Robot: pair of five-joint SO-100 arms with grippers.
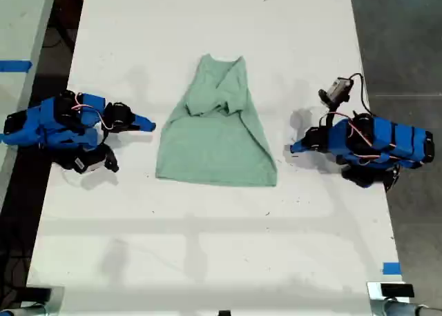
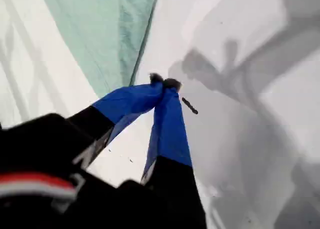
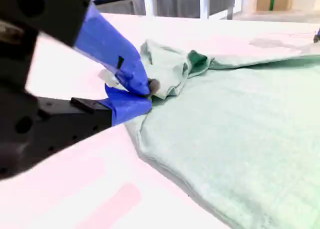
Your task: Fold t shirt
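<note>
Garment under inspection: the t shirt (image 1: 214,140), pale sage green and wrinkled, lies flat on the white table (image 1: 207,247), near its middle in the exterior view. Its long axis runs from the exterior view's top to its bottom. The narrow neck end points toward the top and the wider hem toward the bottom. The upper half is bunched, with fabric folded inward over the chest; the lower half lies smooth and spreads to a nearly straight hem. My second gripper (image 1: 150,126) rests on the table at the exterior view's left, pointing toward the shirt's side edge at about mid-length, near the fabric but apart from it. In the second wrist view the shirt (image 3: 240,139) fills the area beyond the gripper (image 3: 149,91), whose blue jaws meet at the tips with nothing visibly between them. My first gripper (image 1: 295,149) rests at the exterior view's right, pointing toward the opposite side edge near the hem corner, also apart from the cloth. In the first wrist view its jaws (image 2: 165,83) are pressed together on nothing, over bare table, with the shirt's edge (image 2: 105,34) just ahead. A strip of blue tape (image 1: 391,268) sits at the table's edge, toward the exterior view's lower right.
</note>
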